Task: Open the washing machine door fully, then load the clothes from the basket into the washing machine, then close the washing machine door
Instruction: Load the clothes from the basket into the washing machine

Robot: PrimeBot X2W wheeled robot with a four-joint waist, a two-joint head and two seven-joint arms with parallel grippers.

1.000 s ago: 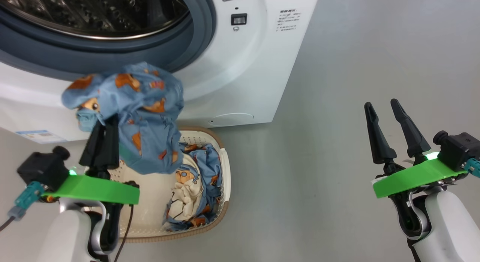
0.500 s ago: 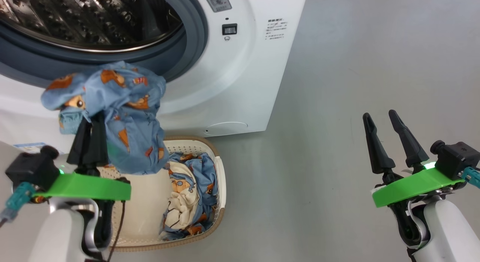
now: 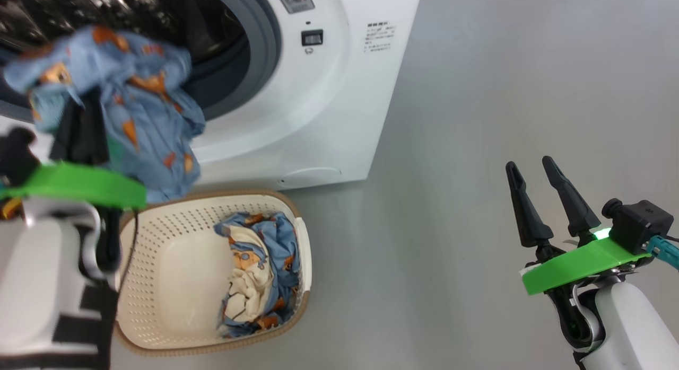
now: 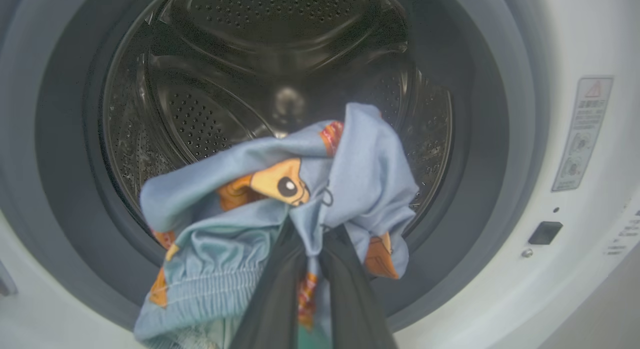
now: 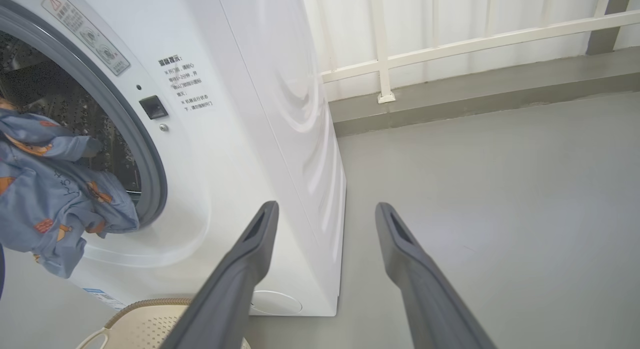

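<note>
Left end effector (image 4: pixel 312 236) clamped on a blue printed garment (image 4: pixel 235 199) at the mouth of the washing machine (image 3: pixel 329 94), whose drum (image 4: pixel 240 64) appears empty; more clothes (image 3: pixel 254 269) lie in the basket (image 3: pixel 159 221), door closing not yet done; right end effector (image 3: pixel 538 184) apart, idle.

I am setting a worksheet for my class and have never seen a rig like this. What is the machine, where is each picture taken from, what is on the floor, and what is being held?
This is a wheeled robot with two arms, each ending in a two-fingered pincer. One picture looks down from its head. The other two look along each pincer from a camera on that wrist. The left pincer is shut on a blue printed garment, held in front of the drum of the open washer. The right pincer is open and holds nothing. On the floor stands a basket with more clothes in it.
</note>
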